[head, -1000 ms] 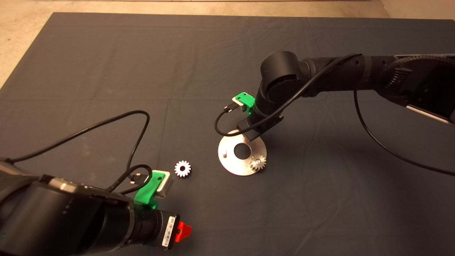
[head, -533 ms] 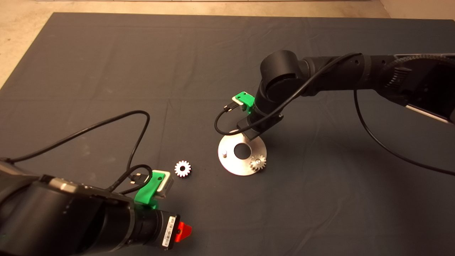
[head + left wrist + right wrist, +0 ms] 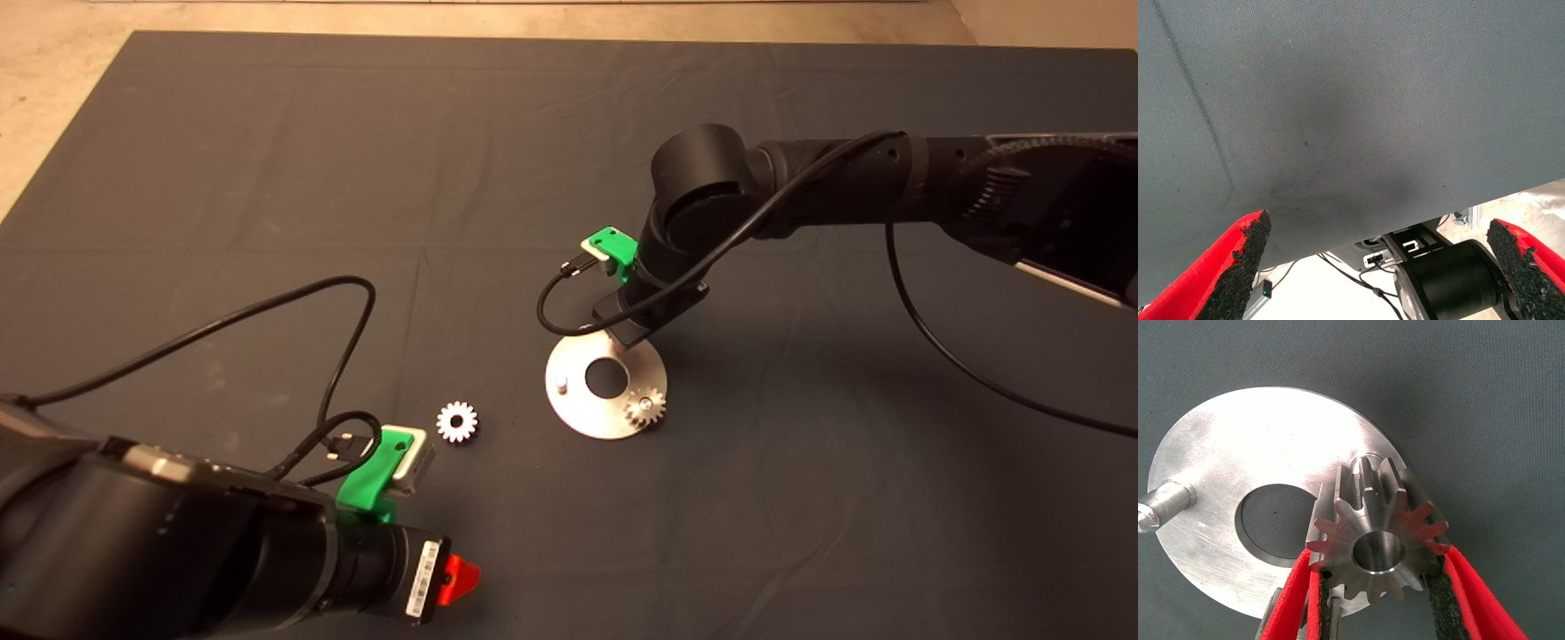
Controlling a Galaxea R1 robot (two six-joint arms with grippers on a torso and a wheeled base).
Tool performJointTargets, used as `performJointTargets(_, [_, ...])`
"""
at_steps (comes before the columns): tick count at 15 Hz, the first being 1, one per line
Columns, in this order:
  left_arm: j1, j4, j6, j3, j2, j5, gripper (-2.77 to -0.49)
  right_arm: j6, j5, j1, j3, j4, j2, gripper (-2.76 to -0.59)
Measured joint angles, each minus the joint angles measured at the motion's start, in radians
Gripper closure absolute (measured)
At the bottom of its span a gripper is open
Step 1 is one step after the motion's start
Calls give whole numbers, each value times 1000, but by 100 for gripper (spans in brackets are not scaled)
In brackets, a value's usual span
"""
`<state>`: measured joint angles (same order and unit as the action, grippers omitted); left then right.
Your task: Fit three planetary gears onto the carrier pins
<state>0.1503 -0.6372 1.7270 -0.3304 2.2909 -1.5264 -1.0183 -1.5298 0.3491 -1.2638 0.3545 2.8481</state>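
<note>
The round silver carrier plate [image 3: 578,409] lies mid-mat. One steel gear [image 3: 645,407] sits on its near-right pin. The left pin [image 3: 561,383] is bare. A bright silver-white gear [image 3: 457,421] lies loose on the mat left of the plate. My right gripper [image 3: 633,338] hangs over the plate's far edge, its fingers hidden under the wrist. In the right wrist view the gripper [image 3: 1378,587] is shut on a darker steel gear [image 3: 1378,520] just over the plate [image 3: 1258,440], with a bare pin [image 3: 1165,503] at the rim. My left gripper [image 3: 1381,267] is parked open at the mat's near-left edge.
A black cable [image 3: 556,307] loops from the right wrist above the plate's far-left rim. Another cable [image 3: 351,356] curls on the mat left of the loose gear. The left arm's bulk [image 3: 178,551] fills the lower left corner. The robot's base [image 3: 1451,280] shows past the mat's edge.
The right wrist has barely moved, with the gear still held. The left arm, plate and loose gear have not moved.
</note>
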Motion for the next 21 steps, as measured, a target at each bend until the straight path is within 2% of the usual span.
performJointTargets(6, [0, 0, 0, 0, 0, 0, -234, 2, -1, 3, -19, 0, 9, -80])
performJointTargets(7, [0, 0, 0, 0, 0, 0, -234, 4, -9, 3, -24, 0, 15, -81])
performJointTargets(8, [0, 0, 0, 0, 0, 0, -234, 8, -10, 4, -30, 0, 19, -80])
performJointTargets(9, [0, 0, 0, 0, 0, 0, -234, 12, -4, 3, -38, 0, 23, -80])
performJointTargets(12, [0, 0, 0, 0, 0, 0, -234, 18, -12, 3, -49, -2, 33, -80])
performJointTargets(21, [0, 0, 0, 0, 0, 0, -234, 23, -10, -3, -60, -3, 39, -80])
